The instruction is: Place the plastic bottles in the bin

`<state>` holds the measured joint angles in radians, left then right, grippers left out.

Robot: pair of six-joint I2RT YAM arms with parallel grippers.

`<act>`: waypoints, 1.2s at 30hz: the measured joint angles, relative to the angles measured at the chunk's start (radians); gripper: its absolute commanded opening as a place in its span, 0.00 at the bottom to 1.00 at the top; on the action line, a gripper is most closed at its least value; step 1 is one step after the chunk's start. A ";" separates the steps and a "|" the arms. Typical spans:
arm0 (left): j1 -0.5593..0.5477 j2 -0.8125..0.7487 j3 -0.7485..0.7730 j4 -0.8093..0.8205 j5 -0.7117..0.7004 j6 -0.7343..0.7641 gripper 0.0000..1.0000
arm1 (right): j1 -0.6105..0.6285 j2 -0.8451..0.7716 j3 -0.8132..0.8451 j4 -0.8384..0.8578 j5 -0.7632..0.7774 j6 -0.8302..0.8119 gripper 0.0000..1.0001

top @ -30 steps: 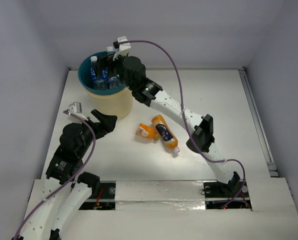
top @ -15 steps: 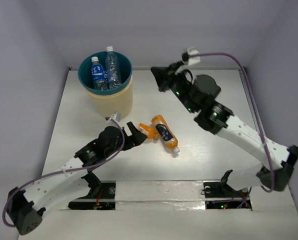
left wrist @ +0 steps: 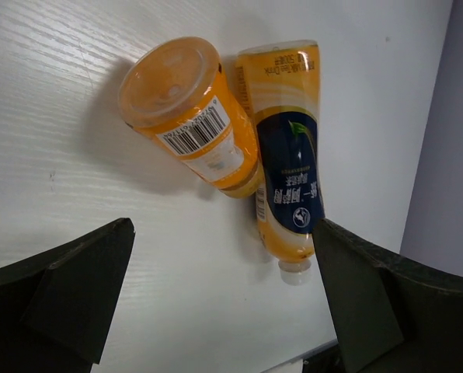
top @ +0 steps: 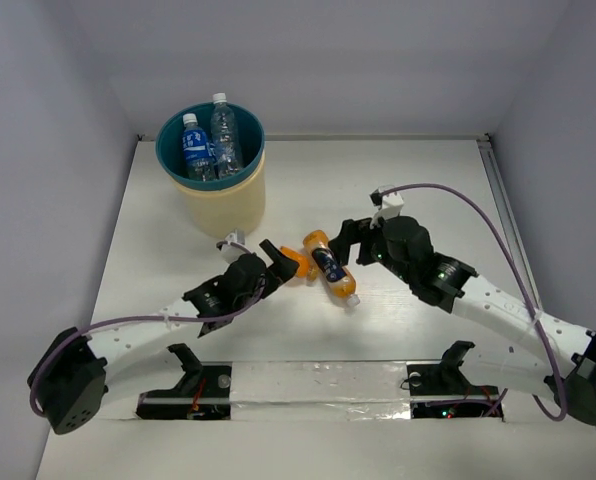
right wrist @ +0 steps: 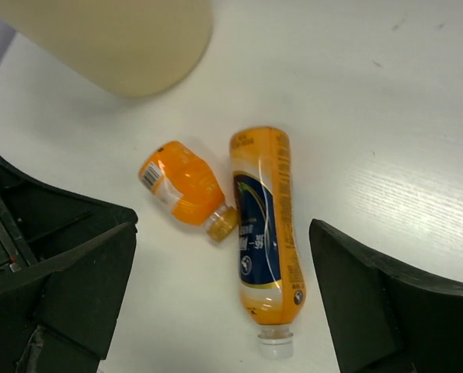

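Observation:
The bin [top: 225,207] stands at the back left, cream with a teal rim, holding clear blue-labelled bottles [top: 194,146]. Two orange bottles lie touching at the table's middle. One is a short orange-labelled bottle [top: 294,262]. The other is a longer dark-labelled bottle [top: 330,266]. My left gripper [top: 276,256] is open and empty, just left of the short bottle [left wrist: 189,116]. The long bottle [left wrist: 287,155] lies beyond it. My right gripper [top: 350,240] is open and empty, just right of the long bottle [right wrist: 264,225]. The short bottle [right wrist: 181,183] lies to that bottle's left in the right wrist view.
The bin's cream wall [right wrist: 107,39] shows at the top of the right wrist view. A raised rail [top: 508,235] runs along the table's right edge. Walls close the back and sides. Both arm bases sit at the near edge.
My right arm swung from over the bin down to the table beside the long orange bottle. My left arm moved right to the short orange bottle.

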<state>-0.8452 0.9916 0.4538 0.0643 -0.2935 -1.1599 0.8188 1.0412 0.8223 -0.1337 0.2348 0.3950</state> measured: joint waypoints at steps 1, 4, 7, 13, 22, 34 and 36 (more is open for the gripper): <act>0.000 0.028 0.000 0.015 -0.004 -0.008 0.99 | -0.007 0.009 -0.005 -0.005 -0.007 0.005 0.98; 0.000 0.105 0.000 0.044 -0.019 -0.030 0.99 | -0.016 0.047 -0.006 -0.008 -0.031 0.016 0.99; 0.000 0.151 0.000 0.067 -0.042 -0.050 0.99 | -0.021 0.076 -0.013 -0.005 -0.058 0.021 0.99; 0.000 0.218 0.016 0.110 -0.117 -0.072 0.99 | -0.035 0.123 -0.033 0.006 -0.084 0.024 1.00; 0.003 0.349 0.067 0.183 -0.200 -0.060 0.92 | -0.074 0.234 -0.037 0.028 -0.121 0.024 1.00; 0.055 0.460 0.077 0.277 -0.212 -0.034 0.37 | -0.125 0.425 0.051 0.028 -0.167 0.011 1.00; 0.055 0.451 0.077 0.277 -0.213 -0.022 0.31 | -0.133 0.460 0.079 0.027 -0.169 0.004 1.00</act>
<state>-0.7898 1.4425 0.5308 0.3416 -0.5068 -1.1816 0.6861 1.5017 0.9012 -0.1066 0.0658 0.3988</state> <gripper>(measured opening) 0.560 0.995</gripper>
